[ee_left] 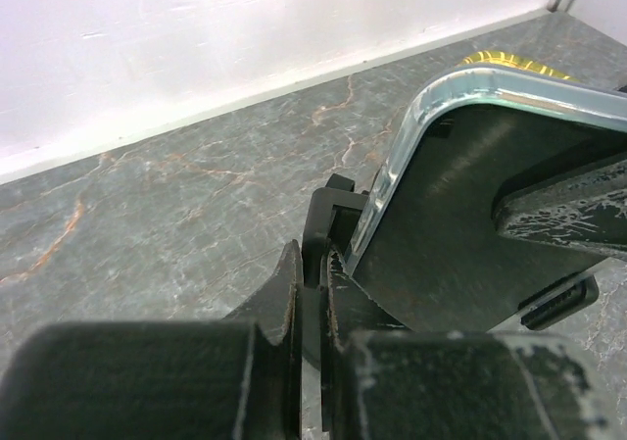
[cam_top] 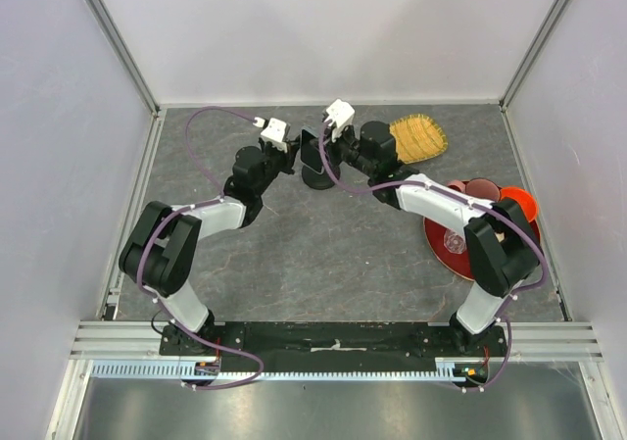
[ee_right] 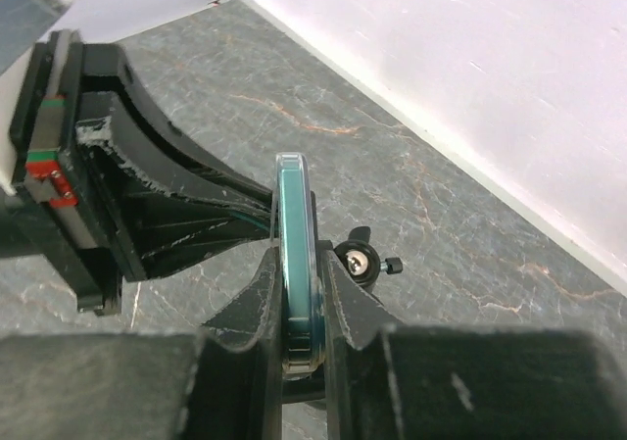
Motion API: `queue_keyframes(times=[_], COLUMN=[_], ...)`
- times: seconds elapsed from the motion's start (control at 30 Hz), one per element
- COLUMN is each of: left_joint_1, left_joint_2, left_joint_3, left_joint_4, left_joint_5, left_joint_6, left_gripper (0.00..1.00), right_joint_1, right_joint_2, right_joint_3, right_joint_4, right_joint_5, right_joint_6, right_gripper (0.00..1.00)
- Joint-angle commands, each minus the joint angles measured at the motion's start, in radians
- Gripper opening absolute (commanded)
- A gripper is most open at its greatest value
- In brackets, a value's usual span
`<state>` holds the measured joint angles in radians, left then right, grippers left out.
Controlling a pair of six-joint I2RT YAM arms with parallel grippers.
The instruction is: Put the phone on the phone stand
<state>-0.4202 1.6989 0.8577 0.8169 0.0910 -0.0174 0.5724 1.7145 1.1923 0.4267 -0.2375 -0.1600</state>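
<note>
The phone (ee_right: 294,205) is a thin black slab with a shiny rim, held upright and seen edge-on between my right gripper's (ee_right: 297,256) shut fingers. In the left wrist view the phone (ee_left: 460,215) fills the right side, with a right finger (ee_left: 568,215) across it. My left gripper (ee_left: 312,273) is shut on a thin black part of the phone stand (ee_left: 328,215), just beside the phone's lower edge. The stand's joint knob (ee_right: 358,261) shows behind the phone. From above, both grippers (cam_top: 294,158) (cam_top: 328,151) meet over the stand's round base (cam_top: 317,178) at the back middle.
A yellow woven tray (cam_top: 419,136) lies at the back right, just behind the right arm. A red plate (cam_top: 443,247) with a clear glass (cam_top: 454,241) and orange bowls (cam_top: 517,203) sit at the right. White walls enclose the grey marble table (cam_top: 323,254).
</note>
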Motion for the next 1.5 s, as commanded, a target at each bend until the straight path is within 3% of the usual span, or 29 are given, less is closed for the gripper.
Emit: queue_keyframes(times=[0.0,0.1,0.53,1.0,1.1,1.23,1.47], left_joint_1=[0.070,0.066,0.012,-0.052,-0.057,-0.057,-0.057], left_joint_2=[-0.060,-0.090,-0.177,-0.191,-0.183,-0.211,-0.337], left_joint_3=[-0.057,-0.046,0.024,0.096,0.115,0.112,0.029], left_joint_4=[-0.053,-0.136,-0.376,-0.558,-0.599,-0.624,-0.578], left_joint_5=[-0.293,-0.287,-0.376,-0.718,-0.780,-0.775,-0.685], left_joint_6=[-0.035,-0.039,-0.130,-0.108,-0.124,-0.133,-0.107], left_gripper=[0.02,0.02,0.02,0.02,0.08,0.25,0.37], right_joint_1=[-0.019,0.026,0.001,-0.065,-0.065,-0.065,-0.068], right_joint_2=[-0.018,-0.001,0.049,0.088,0.089,0.106,0.111], right_joint_3=[0.010,0.027,0.090,0.148,0.151,0.154,0.159], right_joint_4=[0.089,0.080,0.006,-0.089,-0.086,-0.089,-0.080], right_joint_5=[0.484,0.532,0.394,0.300,0.282,0.273,0.241], right_joint_6=[-0.033,-0.082,0.008,0.047,0.048,0.043,0.054], right_gripper=[0.00,0.00,0.00,0.00,0.00,0.00,0.00])
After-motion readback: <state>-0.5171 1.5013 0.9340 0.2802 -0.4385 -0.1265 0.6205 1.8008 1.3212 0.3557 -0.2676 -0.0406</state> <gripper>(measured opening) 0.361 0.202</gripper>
